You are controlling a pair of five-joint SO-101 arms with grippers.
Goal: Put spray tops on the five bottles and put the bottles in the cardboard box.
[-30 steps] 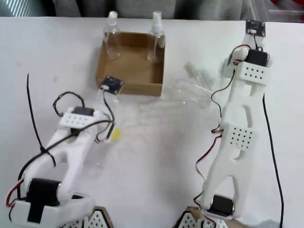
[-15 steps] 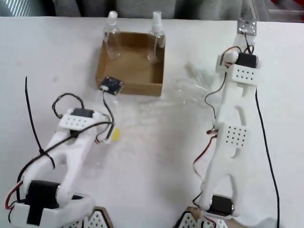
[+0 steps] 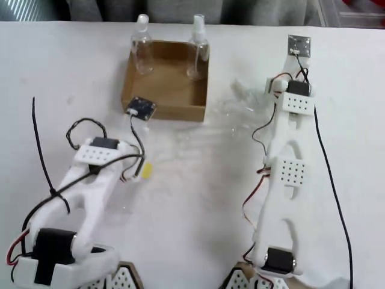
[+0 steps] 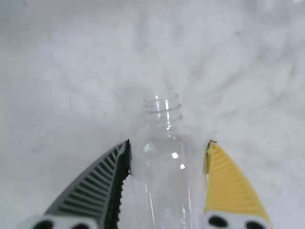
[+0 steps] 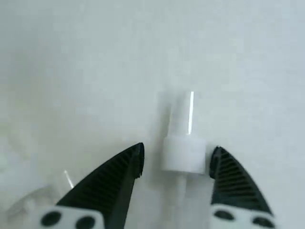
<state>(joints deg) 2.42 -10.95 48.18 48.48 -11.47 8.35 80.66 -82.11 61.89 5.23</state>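
Right wrist view: now straddles spray top [image 5: 183, 153] with right gripper [image 5: 176, 157] spread, after swinging inward; clamps capless bottle [image 4: 162, 167] in left gripper [image 4: 167, 148], awaiting that top.

In the high view the right arm [image 3: 287, 171] has swung left across the right side of the frame. Its wrist end has drawn nearer the clear plastic pieces [image 3: 243, 93] lying on the table right of the cardboard box [image 3: 165, 111].

The left bottle [image 3: 142, 54] and the right bottle [image 3: 197, 57], each carrying a spray top [image 3: 142, 21], are standing inside the cardboard box [image 3: 177, 112] against its far wall. Clear parts [image 3: 242, 91] are lying on the table [image 3: 60, 60] between the box and the right arm [image 3: 287, 168].
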